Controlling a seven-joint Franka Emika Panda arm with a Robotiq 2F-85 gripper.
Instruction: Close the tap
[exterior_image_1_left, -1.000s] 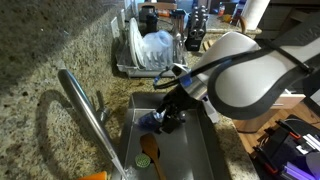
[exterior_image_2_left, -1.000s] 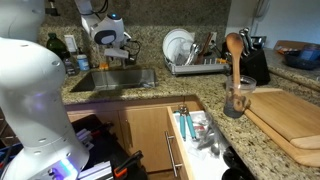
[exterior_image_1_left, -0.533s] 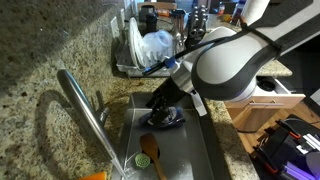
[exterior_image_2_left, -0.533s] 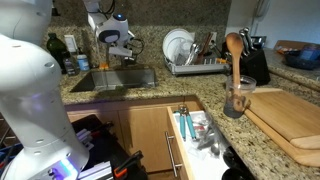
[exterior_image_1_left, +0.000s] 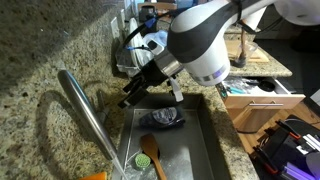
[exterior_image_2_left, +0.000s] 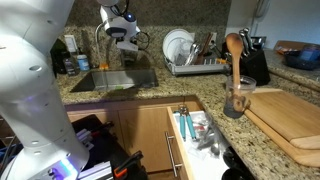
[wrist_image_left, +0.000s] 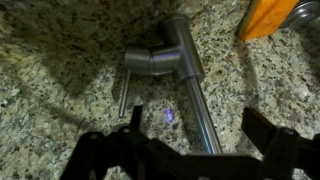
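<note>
The tap (wrist_image_left: 192, 85) is a brushed silver spout on a speckled granite counter. In the wrist view it runs from its base (wrist_image_left: 160, 60) down between my fingers. A thin lever handle (wrist_image_left: 121, 90) hangs from the left of the base. My gripper (wrist_image_left: 200, 128) is open and empty, and its two dark fingers straddle the spout from above without touching it. In an exterior view the gripper (exterior_image_1_left: 132, 96) hovers over the sink's back edge, to the right of the long spout (exterior_image_1_left: 85, 112). It also shows high over the sink in an exterior view (exterior_image_2_left: 126, 38).
The steel sink (exterior_image_1_left: 190, 150) holds a wooden spoon (exterior_image_1_left: 150, 152) and a dark blue item (exterior_image_1_left: 163, 118). A dish rack (exterior_image_2_left: 190, 62) with plates stands beside it. An orange object (wrist_image_left: 265, 18) lies near the tap base. A drawer (exterior_image_2_left: 195, 132) stands open below the counter.
My gripper has risen out of the sink basin and swung up and back toward the tap. The tap has not moved.
</note>
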